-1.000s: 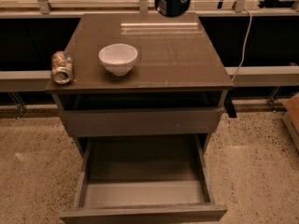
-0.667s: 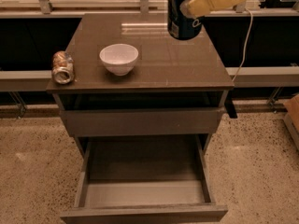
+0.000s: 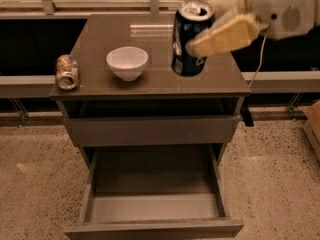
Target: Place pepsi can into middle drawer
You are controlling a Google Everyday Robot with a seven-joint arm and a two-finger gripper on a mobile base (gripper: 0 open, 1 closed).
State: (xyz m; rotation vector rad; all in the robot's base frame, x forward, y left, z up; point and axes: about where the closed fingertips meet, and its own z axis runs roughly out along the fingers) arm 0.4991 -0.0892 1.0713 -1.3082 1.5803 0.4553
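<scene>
The camera view looks down on a grey-brown cabinet from the front. The tool (image 3: 204, 24) comes in from the upper right, its white body at the frame's edge and its two tan fingers (image 3: 225, 34) reaching left. The fingers are clamped on the pepsi can (image 3: 182, 34): one lies across the can's right side and the other sits up by its silver rim. The can is dark blue with white markings, nearly upright and leaning slightly. It shows over the right half of the surface (image 3: 100, 34) and looks lifted off it, though I cannot tell for sure whether its base clears the top.

A white bowl (image 3: 127, 61) stands upright on the surface, left of the pepsi can and apart from it. A tan-and-orange can (image 3: 66, 71) lies on its side at the left edge of the surface, well apart from the bowl.

Under the top, the shallow upper drawer (image 3: 150, 129) sits out a little, leaving a dark gap above its plain front. Below it the middle drawer (image 3: 155, 206) is pulled far out toward the camera, showing its pale grey floor and dark side walls. The pepsi can is high above this drawer and toward the back, not inside it.

A thin cable (image 3: 257, 64) hangs down at the right of the cabinet. The cabinet stands on a speckled floor (image 3: 280, 174).
</scene>
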